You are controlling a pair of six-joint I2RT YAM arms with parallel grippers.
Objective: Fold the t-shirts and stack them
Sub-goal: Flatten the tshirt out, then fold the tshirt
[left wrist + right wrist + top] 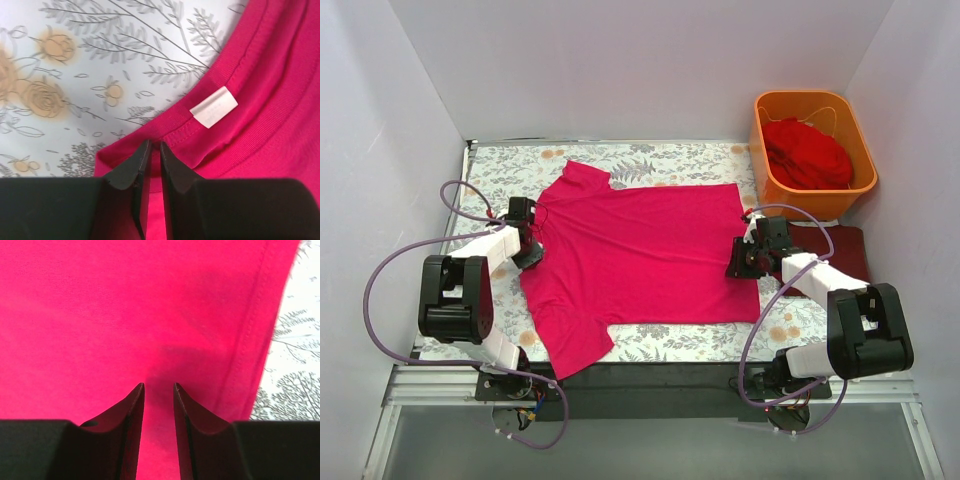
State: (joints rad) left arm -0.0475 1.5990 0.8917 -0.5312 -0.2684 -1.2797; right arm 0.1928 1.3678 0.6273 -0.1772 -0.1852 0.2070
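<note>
Left pincer (pixel 154 146) is clamped on the collar edge (pixel 175 131) of the magenta t-shirt (pixel 640 255). The jaws are nearly together with pink fabric pinched between them. A white neck label (pixel 213 106) is seen just beyond the tips, sewn inside the ribbed collar.

Right pincer (pixel 159 386) is set down on the opposite end of the same shirt, just inside the stitched hem (pixel 250 340). The jaws stand slightly apart with pink fabric showing in the gap. That fabric is not gripped.

The magenta t-shirt is spread flat, mostly smooth, across the middle of the grey floral cloth (pixel 650 160), neck to the left and hem to the right. One sleeve points to the near edge, the other to the far edge.

A dark maroon t-shirt (pixel 845 250) lies at the right edge, partly covered by the right forearm, close to the magenta hem. Contact between the two cannot be made out.

An orange plastic tub (pixel 800 205) is parked at the far right corner, beyond the maroon shirt. A scarlet t-shirt (pixel 807 152) is bunched inside it.

Nothing is lying on top of the magenta shirt apart from the two pincers.
</note>
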